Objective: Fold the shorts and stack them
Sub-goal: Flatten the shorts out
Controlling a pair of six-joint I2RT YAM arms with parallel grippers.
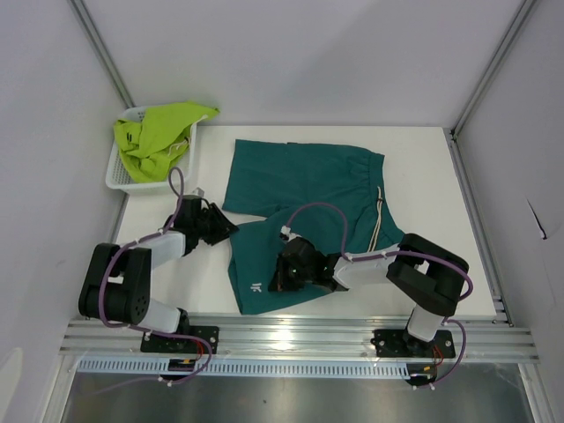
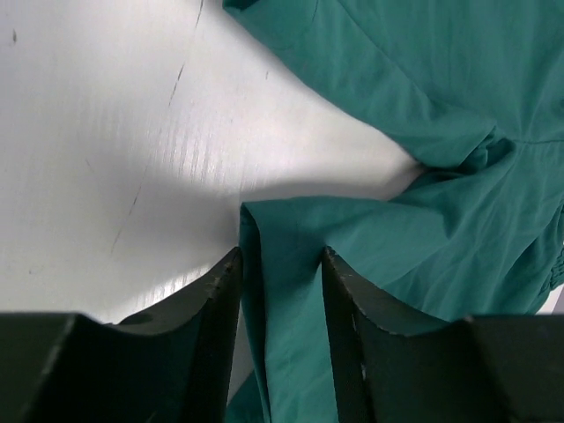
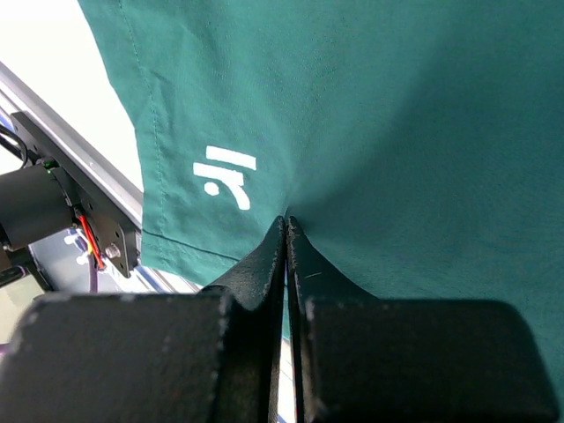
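Observation:
The dark teal shorts (image 1: pixel 300 176) lie spread on the white table (image 1: pixel 176 282), their pale drawstring (image 1: pixel 379 216) on the right. My left gripper (image 1: pixel 222 226) is open at the left edge of the near leg. In the left wrist view a folded corner of teal cloth (image 2: pixel 291 300) lies between its fingers, around the gripper (image 2: pixel 280 251). My right gripper (image 1: pixel 277 278) is shut on the near leg's fabric (image 3: pixel 397 106); the cloth puckers at the gripper (image 3: pixel 286 218), next to a white logo (image 3: pixel 225 172). The lime shorts (image 1: pixel 159 132) lie heaped in the basket.
The white mesh basket (image 1: pixel 119 181) stands at the table's far left corner. Grey walls close in left, right and back. The aluminium rail (image 1: pixel 300 335) carrying the arm bases runs along the near edge, close to the shorts' hem.

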